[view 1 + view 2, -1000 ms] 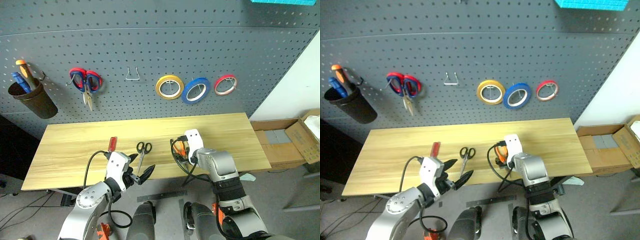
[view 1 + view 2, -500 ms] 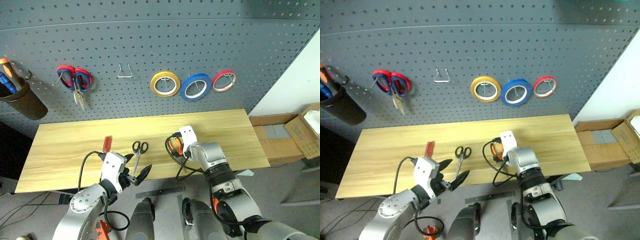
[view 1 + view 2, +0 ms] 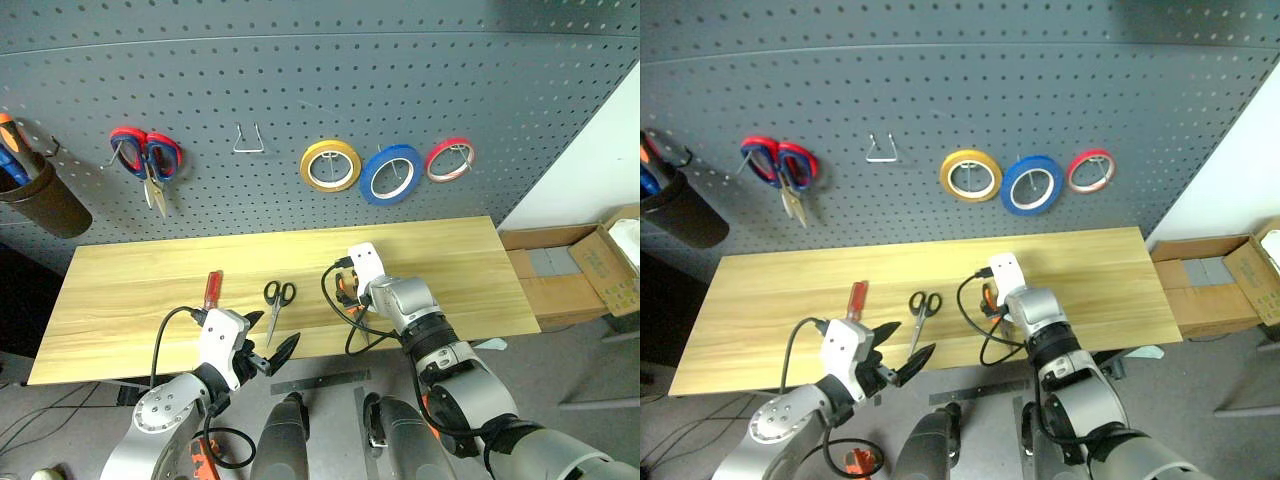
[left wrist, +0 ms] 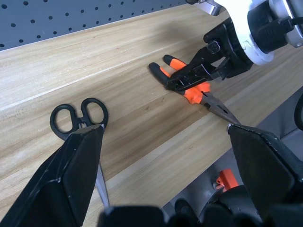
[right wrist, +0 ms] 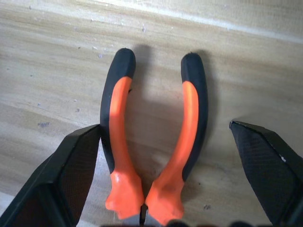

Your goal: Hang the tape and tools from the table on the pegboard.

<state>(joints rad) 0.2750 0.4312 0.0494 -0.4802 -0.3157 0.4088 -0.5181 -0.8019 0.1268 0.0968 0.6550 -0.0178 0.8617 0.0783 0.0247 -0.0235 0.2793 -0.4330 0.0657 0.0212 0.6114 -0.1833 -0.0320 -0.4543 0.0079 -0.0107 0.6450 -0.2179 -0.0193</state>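
Orange-and-black pliers (image 5: 154, 142) flat on table (image 5: 57, 56)

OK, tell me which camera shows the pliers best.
The right wrist view: both orange-and-black handles of the pliers lie in plain sight between the open right hand. The left wrist view adds the metal nose. The head views catch just a bit of orange behind that hand.

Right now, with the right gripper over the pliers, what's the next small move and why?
Probably lower the right gripper a little and close it on the pliers. Its fingers stand open on either side of the orange-and-black handles, which lie flat on the table, not yet gripped, so the pliers can't go to the pegboard until they are grasped.
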